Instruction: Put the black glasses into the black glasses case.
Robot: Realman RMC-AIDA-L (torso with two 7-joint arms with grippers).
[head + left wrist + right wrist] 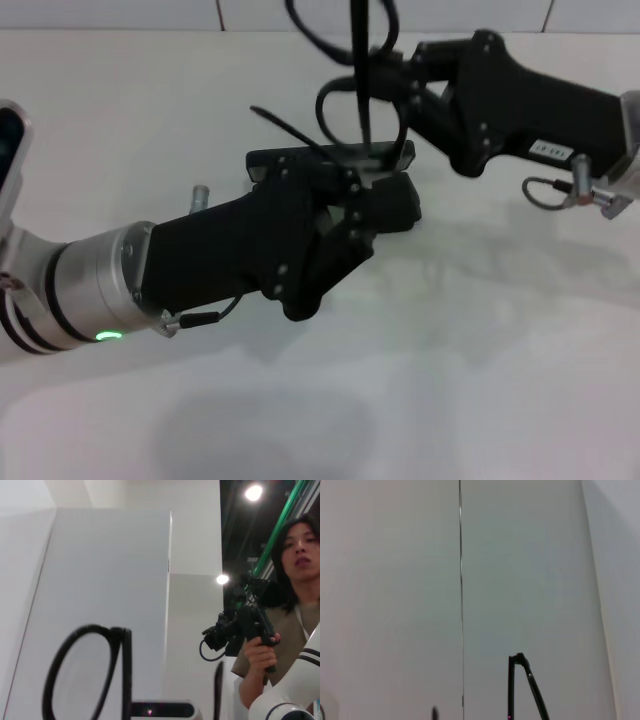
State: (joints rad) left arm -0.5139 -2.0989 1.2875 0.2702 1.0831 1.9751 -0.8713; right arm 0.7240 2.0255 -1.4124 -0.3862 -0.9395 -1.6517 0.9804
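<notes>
Right jaws: the right gripper (400, 88) comes in from the far right of the black glasses case (335, 170) and pinches the black glasses (352, 95) by the frame — the jaws are pressed on it.
Left jaws: the left gripper (385, 205) sits at the near side of the case, reaching in from the left; its jaws are closed, but its black body hides the tips, so I cannot tell whether they are closed on anything.
Glasses: held in the air well above the case, both oval lens rims showing and a slim temple arm standing nearly upright over the case's far edge; another temple slants out to the case's left.
Case: lies on the white bench (480, 380), mostly covered by the left gripper — only its far rim and a strip of paler interior show.
Left wrist view: a lens rim (82, 672) looms close, with a white wall panel (100, 580) behind.
Beyond: a person (295, 605) stands holding a black handheld device.
</notes>
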